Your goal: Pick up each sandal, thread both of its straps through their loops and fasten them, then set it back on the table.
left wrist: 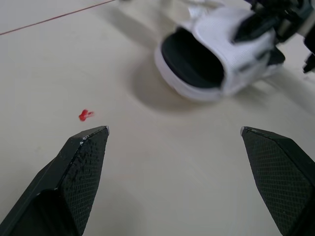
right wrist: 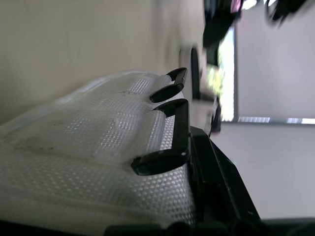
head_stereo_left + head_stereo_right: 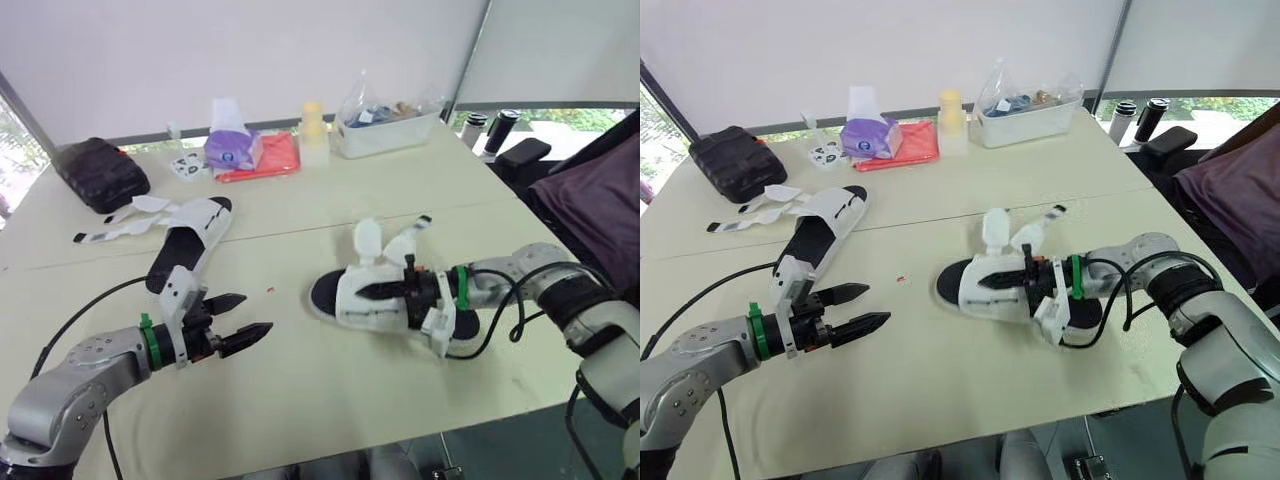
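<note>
At the upper left of the head view, a black pouch (image 3: 100,172) lies on the table (image 3: 330,400). Right of it is the far sandal (image 3: 190,240), flat on the table, its loose straps (image 3: 125,226) spread toward the left edge.

At the lower left, the left gripper (image 3: 258,312) has its fingers wide apart and holds nothing. A small red speck (image 1: 86,115) is on the table just beside it.

At the top centre stand a purple tissue pack (image 3: 232,148), a red packet (image 3: 270,158), a yellow bottle (image 3: 313,130) and a clear container (image 3: 385,128).

Right of centre lies the near sandal (image 3: 350,308), toe to the left, with two straps (image 3: 368,240) standing up, unfastened. The right gripper (image 3: 365,292) is closed on its white upper, one finger lying over the top. The right wrist view shows the black loops (image 2: 170,91) on the mesh.
</note>
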`<action>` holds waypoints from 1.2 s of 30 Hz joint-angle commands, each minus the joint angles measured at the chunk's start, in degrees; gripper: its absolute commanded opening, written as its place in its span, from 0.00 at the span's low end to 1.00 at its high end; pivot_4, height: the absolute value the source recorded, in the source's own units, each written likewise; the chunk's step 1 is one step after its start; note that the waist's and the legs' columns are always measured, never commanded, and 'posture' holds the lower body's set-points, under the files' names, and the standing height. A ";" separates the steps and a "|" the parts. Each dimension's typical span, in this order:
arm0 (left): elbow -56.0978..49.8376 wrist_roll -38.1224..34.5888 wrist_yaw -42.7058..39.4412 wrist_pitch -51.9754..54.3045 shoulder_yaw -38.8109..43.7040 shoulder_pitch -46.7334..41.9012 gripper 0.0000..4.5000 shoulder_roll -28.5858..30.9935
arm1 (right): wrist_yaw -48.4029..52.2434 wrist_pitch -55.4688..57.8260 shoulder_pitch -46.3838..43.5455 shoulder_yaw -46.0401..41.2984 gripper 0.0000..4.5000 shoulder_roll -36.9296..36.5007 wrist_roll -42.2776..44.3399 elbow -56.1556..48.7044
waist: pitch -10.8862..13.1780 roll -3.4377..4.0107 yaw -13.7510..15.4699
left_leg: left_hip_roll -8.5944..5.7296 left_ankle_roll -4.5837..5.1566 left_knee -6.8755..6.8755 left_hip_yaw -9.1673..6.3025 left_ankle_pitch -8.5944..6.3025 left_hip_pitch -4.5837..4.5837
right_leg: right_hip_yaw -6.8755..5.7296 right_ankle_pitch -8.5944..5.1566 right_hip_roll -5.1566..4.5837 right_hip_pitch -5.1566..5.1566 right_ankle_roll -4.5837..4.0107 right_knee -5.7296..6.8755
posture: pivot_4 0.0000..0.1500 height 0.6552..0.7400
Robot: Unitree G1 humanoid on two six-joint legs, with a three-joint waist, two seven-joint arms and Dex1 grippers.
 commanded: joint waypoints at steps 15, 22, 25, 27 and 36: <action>-0.14 0.22 -1.74 -0.46 -2.09 -0.77 1.00 -0.21 | -2.21 -2.09 1.95 -2.60 0.17 8.55 -10.43 -3.59 | -0.18 -0.31 -0.54 | 0.02 0.00 0.04 0.00 0.00 0.26 | 0.10 0.12 0.07 0.21 -0.13 0.00 | 1.00 1.00; -0.63 0.12 -1.23 -0.34 -2.84 -0.82 1.00 -0.81 | -0.76 -2.02 2.65 -3.75 0.89 7.08 -9.35 -4.18 | -0.18 -0.31 -0.60 | 0.03 0.00 0.02 0.08 0.00 0.35 | 0.16 0.12 0.08 0.26 -0.14 0.01 | 1.00 1.00; -0.72 0.05 -1.43 -0.28 -3.11 -0.98 1.00 -0.80 | 1.85 -2.45 4.36 -5.36 0.99 3.07 -6.62 -4.43 | -0.18 -0.32 -0.43 | 0.04 0.00 0.02 0.08 0.00 0.38 | 0.17 0.13 0.08 0.29 -0.14 0.00 | 1.00 1.00; -0.82 -0.22 -1.75 -0.15 -3.15 -0.97 1.00 -0.62 | 3.21 -2.66 5.62 -6.34 0.99 0.49 -5.23 -5.11 | -0.18 -0.32 0.07 | 0.04 0.01 0.02 0.10 0.00 0.38 | 0.16 0.12 0.04 0.32 -0.14 0.00 | 1.00 1.00; -0.68 8.62 -9.85 -6.83 -10.42 -1.20 1.00 5.08 | 7.99 0.60 12.29 -13.74 0.99 -11.31 2.21 -0.39 | -0.17 -0.33 0.68 | 0.02 0.07 0.02 0.34 -0.04 0.60 | 0.24 0.11 0.08 0.53 -0.15 -0.03 | 1.00 1.00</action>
